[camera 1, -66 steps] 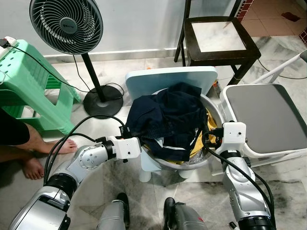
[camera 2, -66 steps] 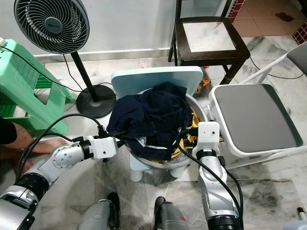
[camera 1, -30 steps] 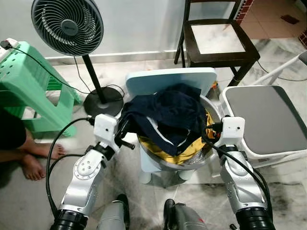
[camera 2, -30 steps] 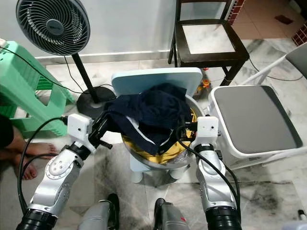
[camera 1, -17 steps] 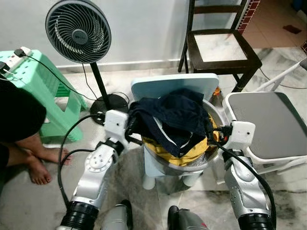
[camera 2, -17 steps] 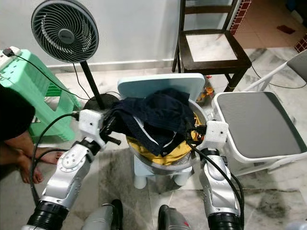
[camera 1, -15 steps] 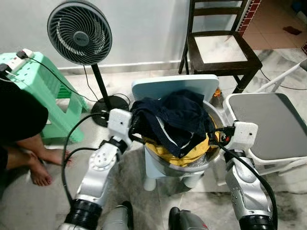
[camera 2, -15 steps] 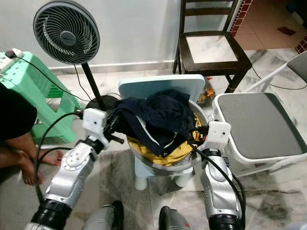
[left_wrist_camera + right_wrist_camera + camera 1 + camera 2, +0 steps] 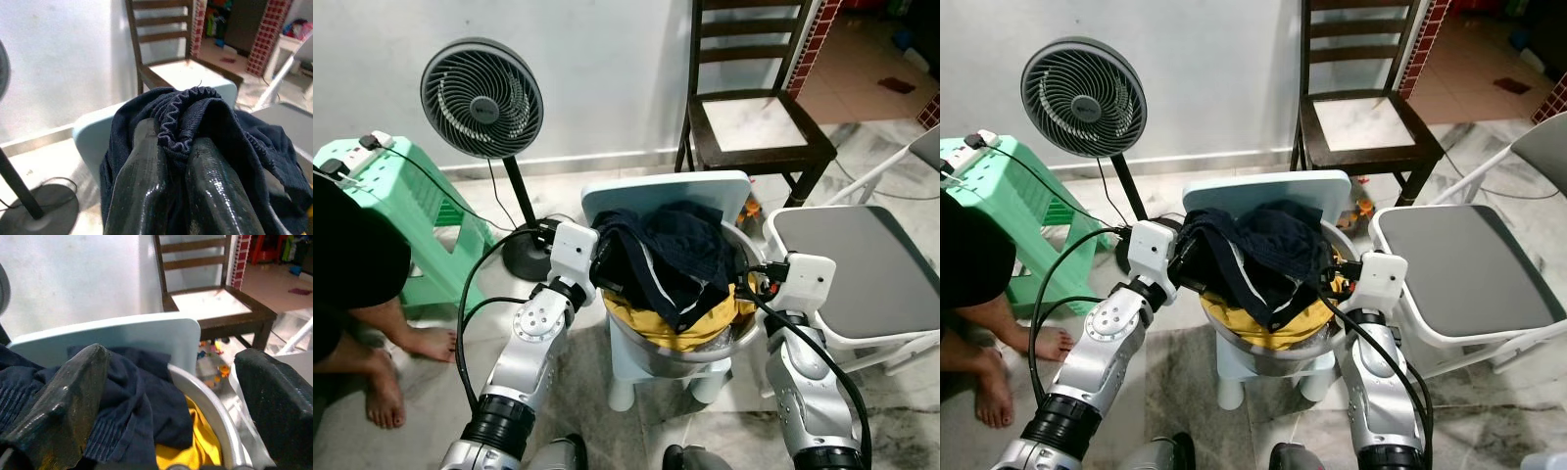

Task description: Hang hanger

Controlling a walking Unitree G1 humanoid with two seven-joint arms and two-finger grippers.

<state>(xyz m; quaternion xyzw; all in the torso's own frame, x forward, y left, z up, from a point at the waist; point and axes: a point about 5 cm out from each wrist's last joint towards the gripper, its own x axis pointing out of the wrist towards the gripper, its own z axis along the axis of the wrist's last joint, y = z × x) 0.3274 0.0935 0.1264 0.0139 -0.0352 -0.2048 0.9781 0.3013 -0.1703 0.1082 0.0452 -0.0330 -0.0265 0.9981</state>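
Raised further with left hand [image 9: 173,147] pinched shut on dark garment [image 9: 671,255], right hand [image 9: 168,396] splayed empty beside; hanging undone.

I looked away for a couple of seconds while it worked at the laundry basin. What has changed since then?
The left gripper swung from low beside the basin up to its left rim and now pinches the dark navy garment, lifting its edge so more yellow cloth shows. The camera rose too. The right gripper stayed open at the basin's right rim; fan, chairs and stool stayed put.
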